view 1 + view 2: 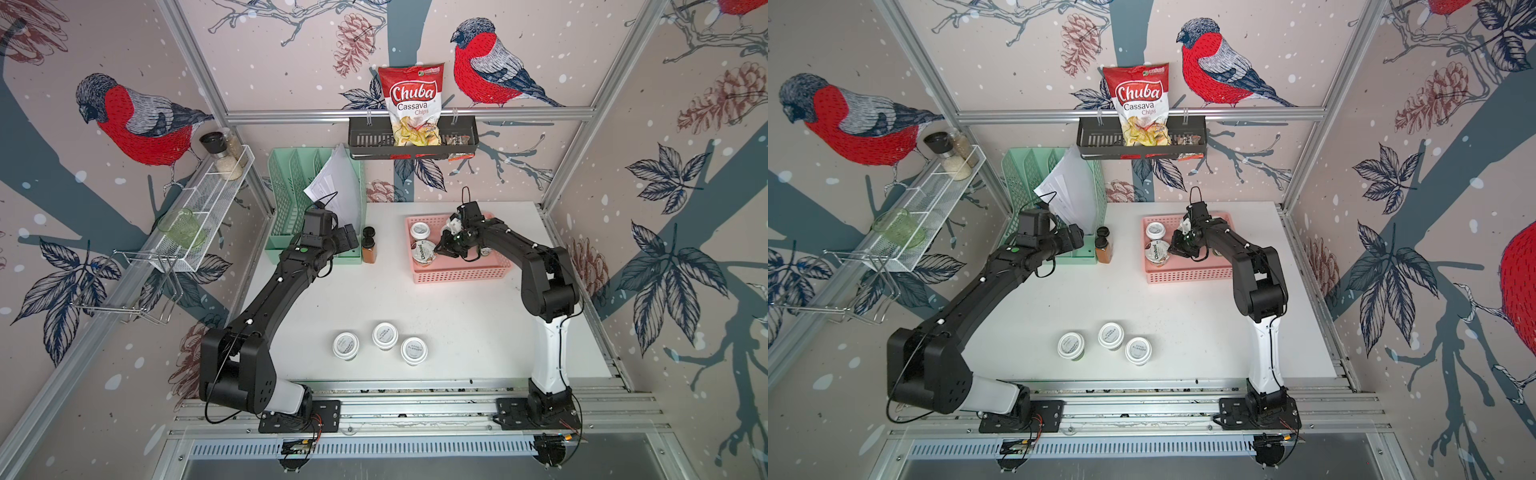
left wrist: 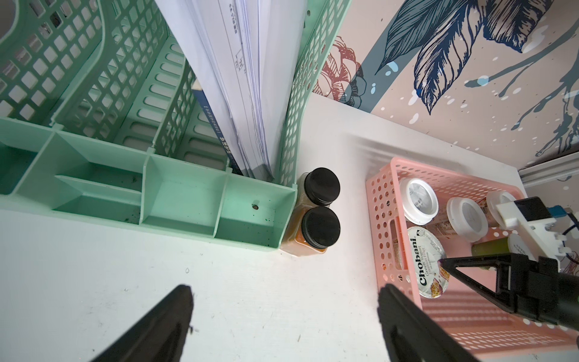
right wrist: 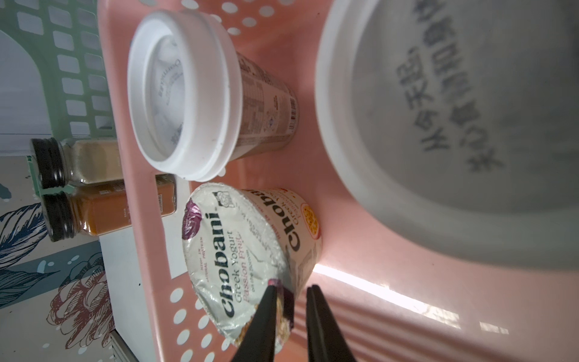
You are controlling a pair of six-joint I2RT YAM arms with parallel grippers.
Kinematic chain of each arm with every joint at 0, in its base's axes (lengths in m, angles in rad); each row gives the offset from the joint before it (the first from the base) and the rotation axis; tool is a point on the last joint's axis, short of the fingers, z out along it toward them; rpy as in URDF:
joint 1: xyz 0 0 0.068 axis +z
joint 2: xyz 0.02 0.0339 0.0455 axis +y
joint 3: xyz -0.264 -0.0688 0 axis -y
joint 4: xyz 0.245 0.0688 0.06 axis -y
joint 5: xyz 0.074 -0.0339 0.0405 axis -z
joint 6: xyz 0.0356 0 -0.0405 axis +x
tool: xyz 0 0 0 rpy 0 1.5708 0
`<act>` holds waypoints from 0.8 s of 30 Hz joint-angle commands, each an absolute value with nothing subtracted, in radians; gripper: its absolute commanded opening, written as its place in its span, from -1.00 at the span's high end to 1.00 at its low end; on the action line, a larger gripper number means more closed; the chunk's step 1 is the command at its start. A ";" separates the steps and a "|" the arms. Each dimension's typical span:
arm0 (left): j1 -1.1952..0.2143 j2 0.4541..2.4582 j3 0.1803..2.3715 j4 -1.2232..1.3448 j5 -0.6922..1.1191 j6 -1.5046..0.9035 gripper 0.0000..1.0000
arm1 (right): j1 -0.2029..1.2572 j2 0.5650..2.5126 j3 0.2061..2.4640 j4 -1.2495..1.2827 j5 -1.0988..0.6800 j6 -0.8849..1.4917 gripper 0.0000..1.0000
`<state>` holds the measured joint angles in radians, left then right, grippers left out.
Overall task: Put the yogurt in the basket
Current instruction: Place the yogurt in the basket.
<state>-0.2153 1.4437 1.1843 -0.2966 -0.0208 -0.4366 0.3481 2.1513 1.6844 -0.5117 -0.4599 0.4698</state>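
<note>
My left gripper (image 2: 285,288) hung spread wide and empty near the green file rack (image 2: 175,194) and two spice bottles (image 2: 316,219). Three yogurt jars (image 1: 385,336) stood clustered at the table's (image 1: 415,307) front, well apart from the pink basket (image 1: 461,275), which held the Chobani cup (image 1: 424,252) and other lidded jars (image 2: 418,200). My right gripper (image 3: 293,285) reached into the basket, its jaws parted by a narrow gap astride the cup's rim.
</note>
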 commanded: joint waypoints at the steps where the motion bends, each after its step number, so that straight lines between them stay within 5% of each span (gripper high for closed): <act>1: -0.215 1.436 1.183 -0.268 -0.026 -0.422 -0.91 | 0.351 2.140 1.700 -0.533 -0.437 0.451 0.43; 14: -0.215 1.425 1.185 -0.268 -0.054 -0.403 -0.91 | 0.374 1.975 1.746 -0.608 -0.346 0.425 -0.03; 24: -0.245 1.390 1.192 -0.302 -0.089 -0.399 -0.91 | 0.662 1.616 1.439 -0.627 -0.057 0.288 -0.38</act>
<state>-0.2382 1.4158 1.2018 -0.3092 -0.0658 -0.4175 0.5919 1.6752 1.4921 -0.5865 -0.1795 0.3504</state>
